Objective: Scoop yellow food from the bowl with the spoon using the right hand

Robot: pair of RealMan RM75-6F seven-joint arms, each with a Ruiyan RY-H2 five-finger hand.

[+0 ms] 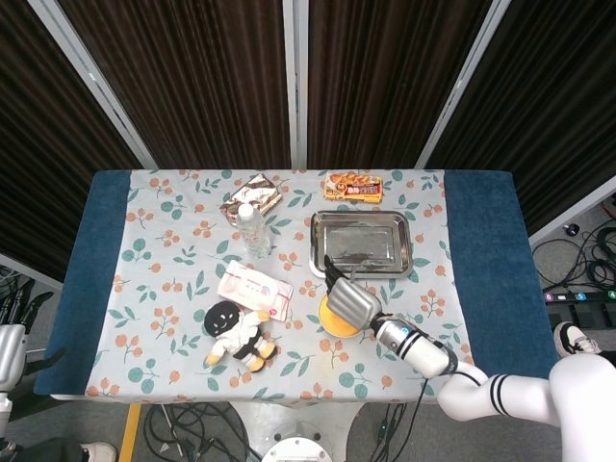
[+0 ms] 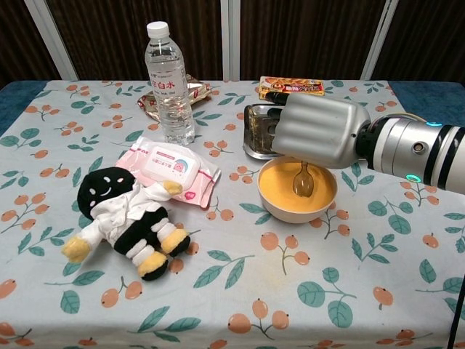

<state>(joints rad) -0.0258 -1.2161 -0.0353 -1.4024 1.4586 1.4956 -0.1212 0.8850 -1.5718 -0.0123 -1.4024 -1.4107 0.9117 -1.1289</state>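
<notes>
Right hand: your right hand (image 2: 314,133) hangs low over the bowl, back of the hand to the chest camera, holding the spoon by its handle.
Spoon: the spoon (image 2: 303,180) looks clear and thin, its bowl end down in the yellow food; expect it to be light, stiff and a bit slippery, so keep your hold high on the handle.
Bowl: the bowl (image 2: 277,206) sits just in front of the metal tray (image 1: 361,241), toward the middle of the table; it looks light and could slide if you drag the spoon hard.
Yellow food: the yellow food (image 2: 283,185) fills the bowl nearly to the rim; judged loose or soft, easy to spill.
Hidden: the hand covers the spoon handle and your fingers' grip; the head view hides the spoon entirely.
Left hand: the left hand (image 1: 8,342) shows at the head view's left frame edge; its fingers are spread open and empty.
</notes>
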